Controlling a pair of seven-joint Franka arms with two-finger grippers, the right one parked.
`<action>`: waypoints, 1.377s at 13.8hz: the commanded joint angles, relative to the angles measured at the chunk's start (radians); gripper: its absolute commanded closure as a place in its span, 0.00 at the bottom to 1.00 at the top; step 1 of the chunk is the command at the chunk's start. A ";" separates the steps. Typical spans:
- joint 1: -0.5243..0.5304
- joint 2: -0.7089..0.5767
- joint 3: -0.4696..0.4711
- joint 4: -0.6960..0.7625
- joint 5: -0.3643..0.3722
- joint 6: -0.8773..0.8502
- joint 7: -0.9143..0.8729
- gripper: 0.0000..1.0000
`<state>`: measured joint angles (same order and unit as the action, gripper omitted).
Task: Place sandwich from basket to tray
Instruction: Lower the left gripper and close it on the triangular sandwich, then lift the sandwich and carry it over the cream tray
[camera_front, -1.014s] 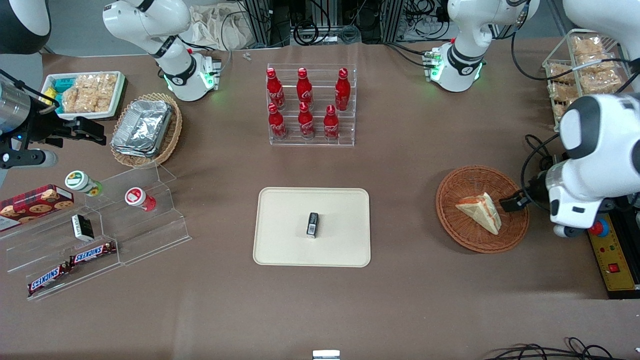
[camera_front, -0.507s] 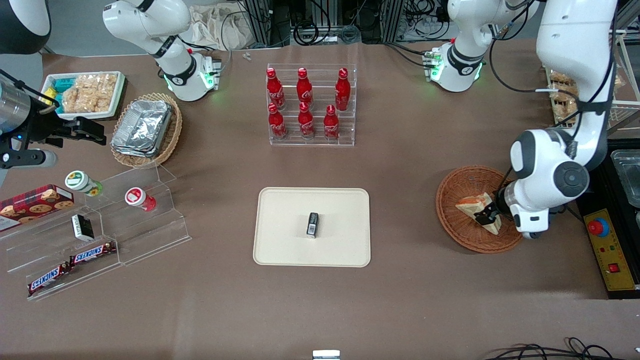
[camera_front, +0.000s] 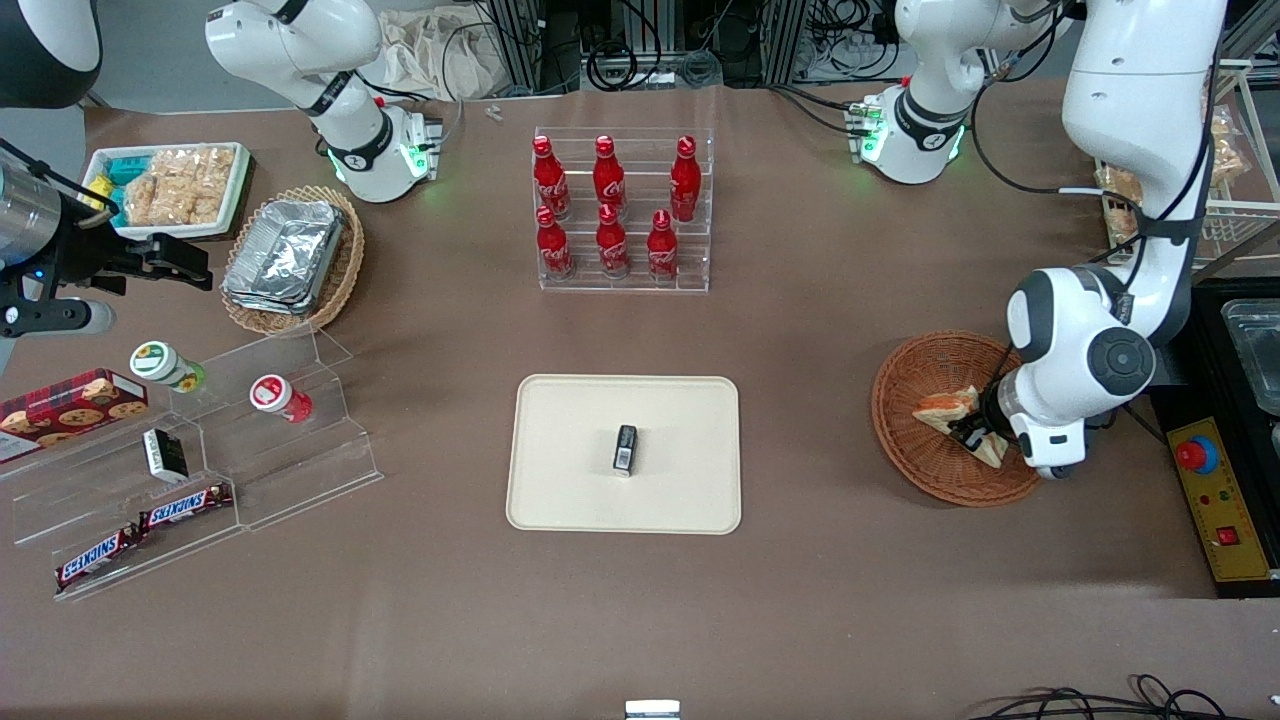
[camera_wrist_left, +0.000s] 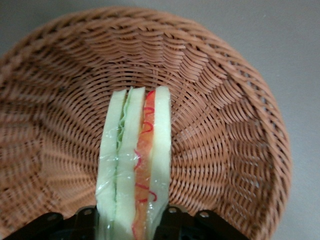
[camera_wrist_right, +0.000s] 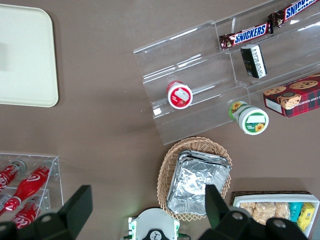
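Note:
The sandwich (camera_front: 943, 407), a pale bread wedge with red-orange and green filling, lies in the round reddish-brown basket (camera_front: 915, 465) toward the working arm's end of the table. My left gripper (camera_front: 975, 436) is down in the basket, its two black fingers pressed against both bread faces of the sandwich (camera_wrist_left: 134, 155), which still rests on the basket's weave (camera_wrist_left: 225, 150). In the left wrist view the gripper (camera_wrist_left: 132, 226) holds the wedge edge-on. The cream tray (camera_front: 560, 430) lies at the table's middle and also shows in the right wrist view (camera_wrist_right: 25, 60).
A small dark packet (camera_front: 625, 448) lies on the tray. A clear rack of red bottles (camera_front: 620, 215) stands farther from the front camera than the tray. A control box with a red button (camera_front: 1222, 495) lies beside the basket. Acrylic steps with snacks (camera_front: 200, 450) stand toward the parked arm's end.
The left arm swung in over the basket and came down onto the sandwich; in the last half second it settled slightly, with the fingers round the wedge.

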<state>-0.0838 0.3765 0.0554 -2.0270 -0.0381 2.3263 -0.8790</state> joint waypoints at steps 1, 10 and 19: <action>0.007 -0.157 0.014 0.054 0.003 -0.242 0.049 1.00; -0.011 -0.143 -0.291 0.337 -0.060 -0.546 0.337 1.00; -0.250 0.186 -0.356 0.366 0.134 -0.087 0.223 1.00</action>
<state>-0.3000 0.4804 -0.3072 -1.7175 0.0393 2.2046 -0.6111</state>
